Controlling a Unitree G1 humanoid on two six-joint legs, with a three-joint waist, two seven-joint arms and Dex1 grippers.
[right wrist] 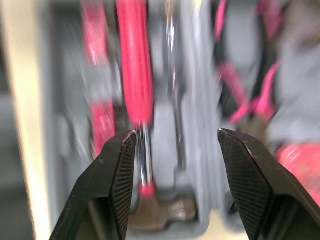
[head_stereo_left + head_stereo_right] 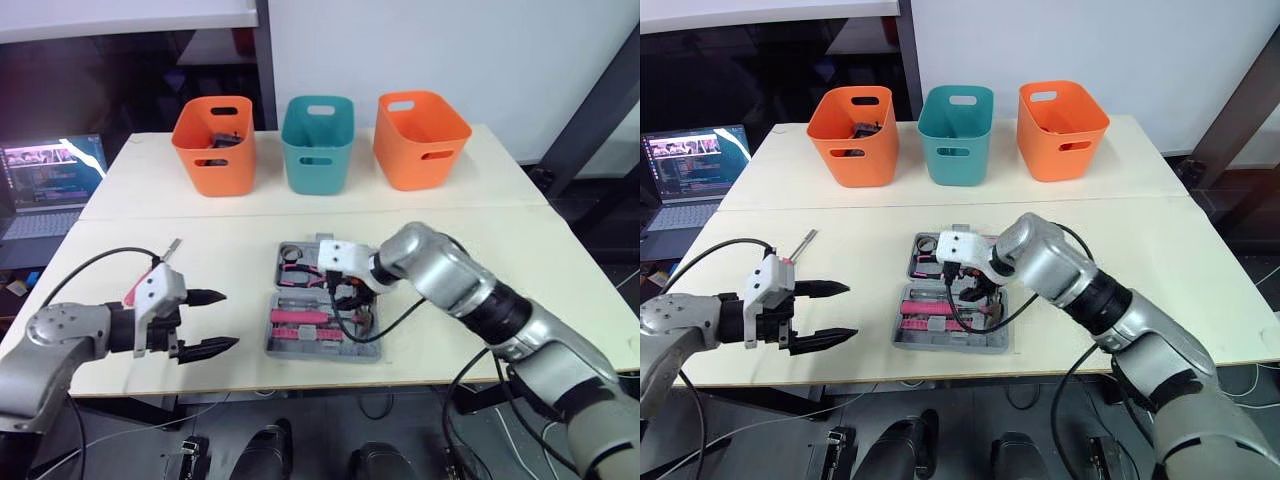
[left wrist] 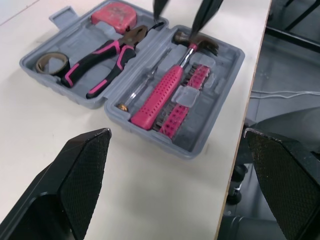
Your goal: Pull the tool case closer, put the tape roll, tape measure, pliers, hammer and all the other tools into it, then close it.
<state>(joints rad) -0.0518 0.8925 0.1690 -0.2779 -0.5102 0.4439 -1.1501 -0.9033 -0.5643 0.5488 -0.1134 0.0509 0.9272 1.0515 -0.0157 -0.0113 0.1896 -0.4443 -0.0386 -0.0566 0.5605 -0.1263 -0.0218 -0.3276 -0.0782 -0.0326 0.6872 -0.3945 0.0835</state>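
left wrist view: tool case point(image 3: 220, 100) open at the table's point(image 2: 500, 230) front edge, hammer point(image 3: 165, 87) seated; right gripper point(image 1: 176, 134) hovers half open above it, left gripper point(image 2: 231, 320) wide, both seemingly freed for closing.

table point(image 2: 230, 230) | tool case point(image 3: 215, 127) open, near edge | three bins point(image 2: 318, 145) far side

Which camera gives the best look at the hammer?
The left wrist view: the hammer lies whole in the tool case, pink handle to dark head. The eye views show mostly its handle, with the right end effector over its head. The right wrist view catches the head and part of the handle.
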